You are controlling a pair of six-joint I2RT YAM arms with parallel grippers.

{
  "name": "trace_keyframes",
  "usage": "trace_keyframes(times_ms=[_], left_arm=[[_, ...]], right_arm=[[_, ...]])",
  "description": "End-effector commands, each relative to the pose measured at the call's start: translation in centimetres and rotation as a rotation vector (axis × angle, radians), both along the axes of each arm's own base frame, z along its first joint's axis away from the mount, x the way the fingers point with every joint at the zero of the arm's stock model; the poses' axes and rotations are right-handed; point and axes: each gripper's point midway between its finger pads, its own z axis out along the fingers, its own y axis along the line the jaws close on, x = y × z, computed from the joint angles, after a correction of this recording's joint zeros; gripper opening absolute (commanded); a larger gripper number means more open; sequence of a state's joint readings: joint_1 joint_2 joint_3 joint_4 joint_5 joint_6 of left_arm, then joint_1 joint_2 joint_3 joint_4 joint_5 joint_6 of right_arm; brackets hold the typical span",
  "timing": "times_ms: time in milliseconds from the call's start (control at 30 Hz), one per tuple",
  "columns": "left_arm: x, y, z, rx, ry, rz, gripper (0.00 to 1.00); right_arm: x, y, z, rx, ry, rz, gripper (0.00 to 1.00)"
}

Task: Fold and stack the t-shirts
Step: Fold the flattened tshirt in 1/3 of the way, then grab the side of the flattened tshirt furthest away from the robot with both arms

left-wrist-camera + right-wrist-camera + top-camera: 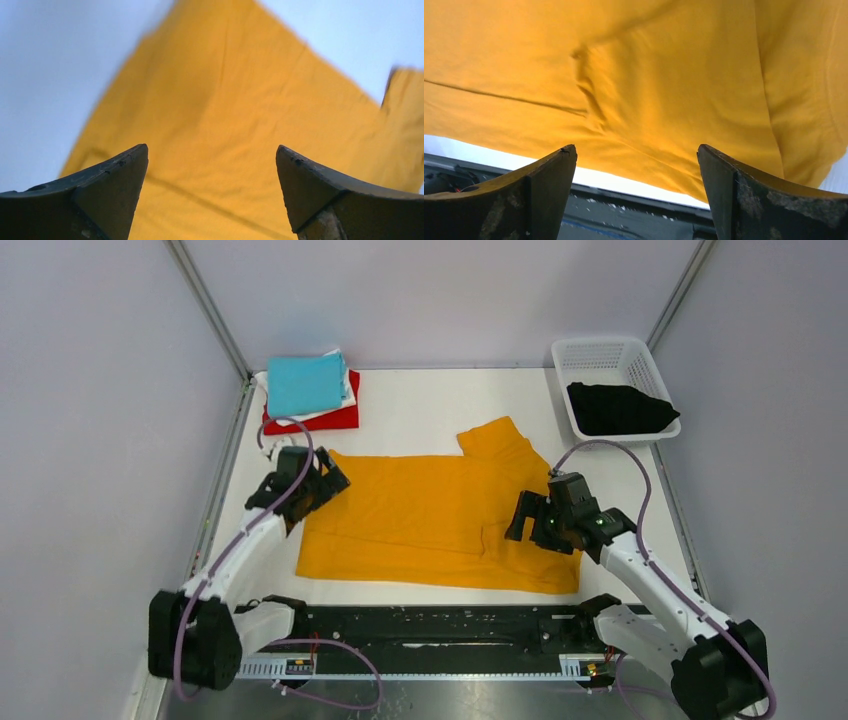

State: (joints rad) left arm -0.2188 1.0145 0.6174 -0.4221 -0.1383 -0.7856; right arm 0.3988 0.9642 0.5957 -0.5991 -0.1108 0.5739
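An orange-yellow t-shirt [420,515] lies on the white table with its near side and sleeve folded in, the other sleeve pointing to the back right. My left gripper [322,483] hovers over its left edge, open, with cloth [225,125] and bare table below its fingers. At the shirt's right side my right gripper [527,518] is open too, above the shirt's near edge [649,115]. A folded stack at the back left has a teal t-shirt [303,383] on top, a white one [350,400] under it and a red one [340,420] at the bottom. A black t-shirt [618,408] lies in the basket.
A white mesh basket [600,352] stands at the back right corner. Grey walls close in the table on three sides. A black rail [440,625] with the arm bases runs along the near edge, also seen as the black rail [624,215] under the right gripper.
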Motion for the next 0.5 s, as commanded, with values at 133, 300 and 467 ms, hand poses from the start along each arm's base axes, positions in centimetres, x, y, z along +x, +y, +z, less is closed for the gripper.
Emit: trace_keyframes(times_ms=[133,300,467], left_arm=[[13.4,3.6,0.2,0.09,0.052,-0.034,0.99],[18.7,4.3,-3.0,0.151,0.147,-0.098,0.99],[19.6,5.4,-4.2,0.225,0.234,-0.104,0.81]], right_arm=[[4.7,0.2,4.0,-0.009,-0.251,0.012,0.99],[4.5,0.2,2.9,-0.029,-0.214,0.036,0.99],[4.7,0.0,2.3,-0.056,-0.198,0.045,1.0]])
